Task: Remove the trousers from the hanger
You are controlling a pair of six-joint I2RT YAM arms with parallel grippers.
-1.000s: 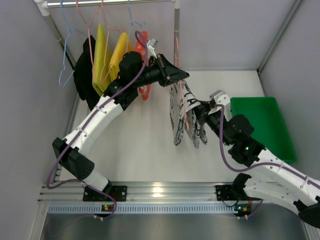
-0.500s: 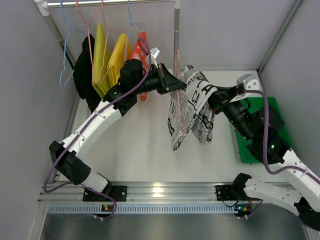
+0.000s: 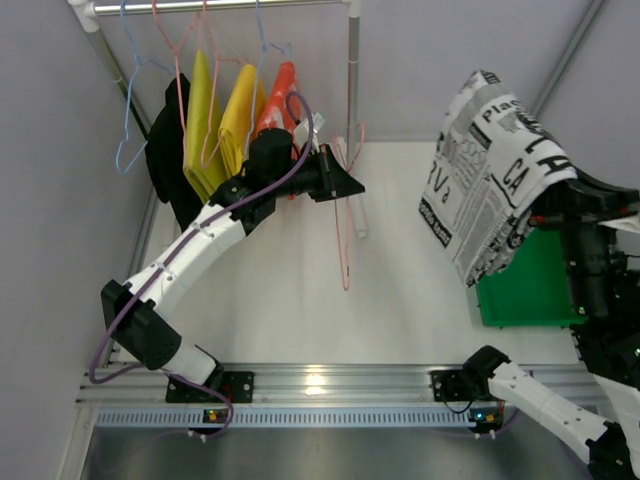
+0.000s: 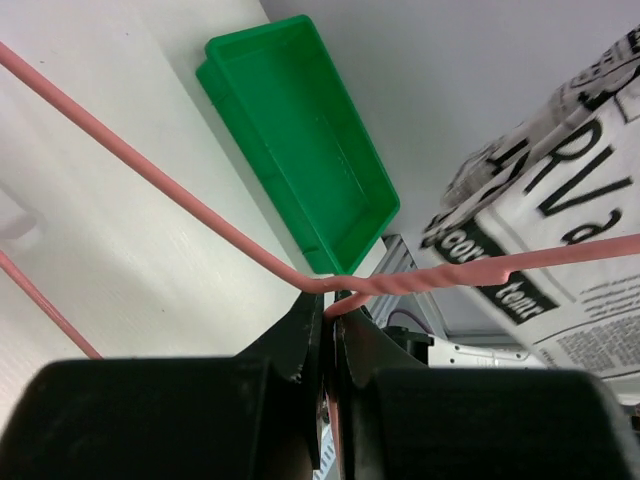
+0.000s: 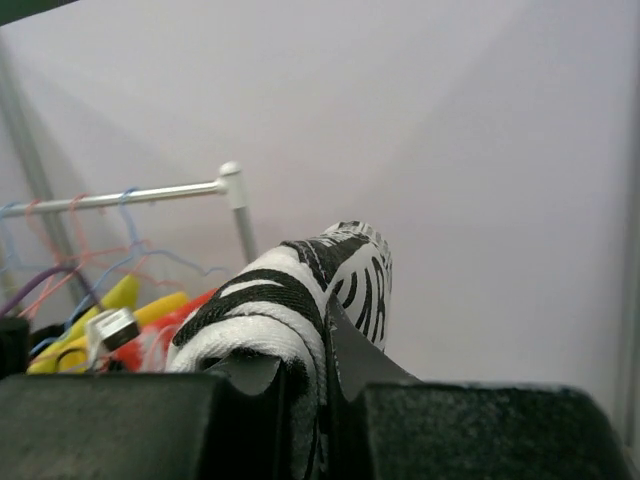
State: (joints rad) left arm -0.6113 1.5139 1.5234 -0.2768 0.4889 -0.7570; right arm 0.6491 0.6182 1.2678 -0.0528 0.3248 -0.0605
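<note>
The trousers (image 3: pixel 495 165), white with black letters, hang in the air at the right, clear of the hanger. My right gripper (image 5: pixel 325 360) is shut on a fold of the trousers (image 5: pixel 290 290); in the top view its fingertips are hidden under the cloth. The pink wire hanger (image 3: pixel 345 235) hangs bare in mid-table. My left gripper (image 3: pixel 352 185) is shut on it just below the twisted neck. In the left wrist view the hanger (image 4: pixel 200 215) runs across above my left gripper (image 4: pixel 328 320), with the trousers (image 4: pixel 570 230) beyond it at the right.
A green tray (image 3: pixel 530 290) lies at the right, below the trousers. The rail (image 3: pixel 220 6) at the back carries yellow garments (image 3: pixel 205 110), a red-orange garment (image 3: pixel 280 90), a black garment (image 3: pixel 165 150) and light blue hangers (image 3: pixel 125 140). The rail's upright post (image 3: pixel 353 80) stands just behind my left gripper.
My right gripper has pulled the trousers off the hanger, up and to the right. The hanger is left bare in my left gripper, which has moved down a little.
</note>
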